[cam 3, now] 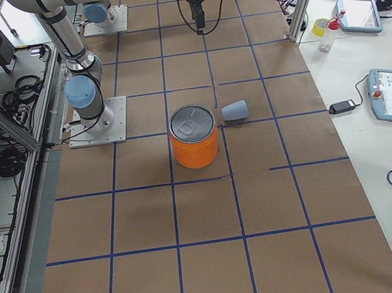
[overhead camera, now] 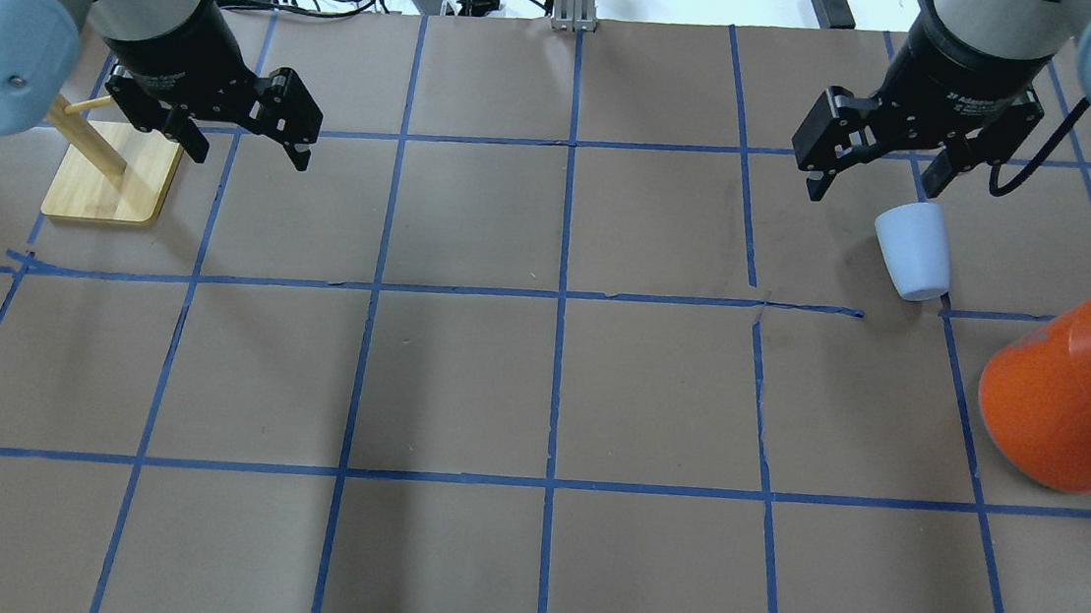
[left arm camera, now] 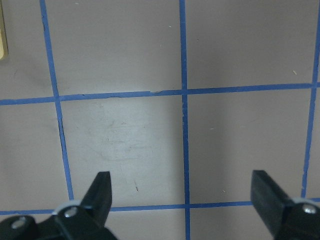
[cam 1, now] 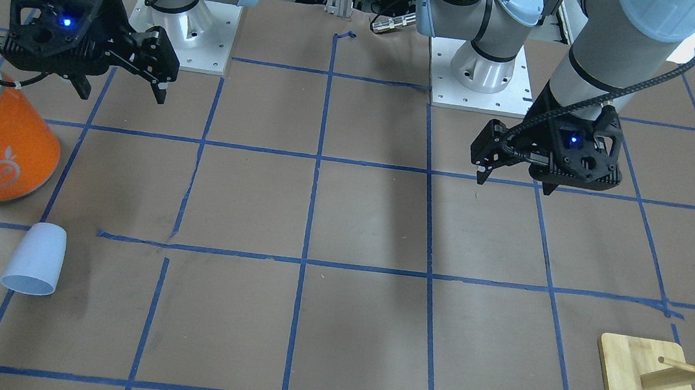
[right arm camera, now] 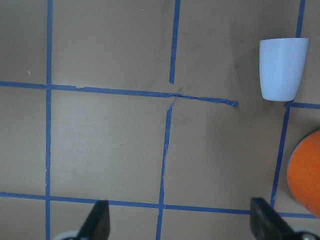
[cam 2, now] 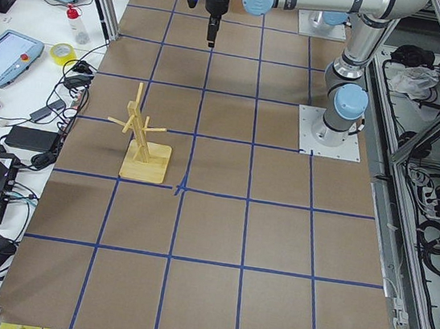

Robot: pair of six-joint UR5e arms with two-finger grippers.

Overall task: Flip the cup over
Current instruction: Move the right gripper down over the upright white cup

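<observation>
Cup (overhead camera: pixel 914 252) lies on its side on the tabletop (overhead camera: pixel 548 396), near the orange can (overhead camera: pixel 1060 411) but apart from it, with its wide end pointing away from the robot. Nothing grips it. The right tool (overhead camera: pixel 867 182) hangs high above the table, well away from the cup, spread wide and empty. The left tool (overhead camera: pixel 248 147) is also wide and empty, well apart from the cup and the wooden stand (overhead camera: pixel 113 175). I judge that the flip is not yet begun: approach, grip and turning all remain.
</observation>
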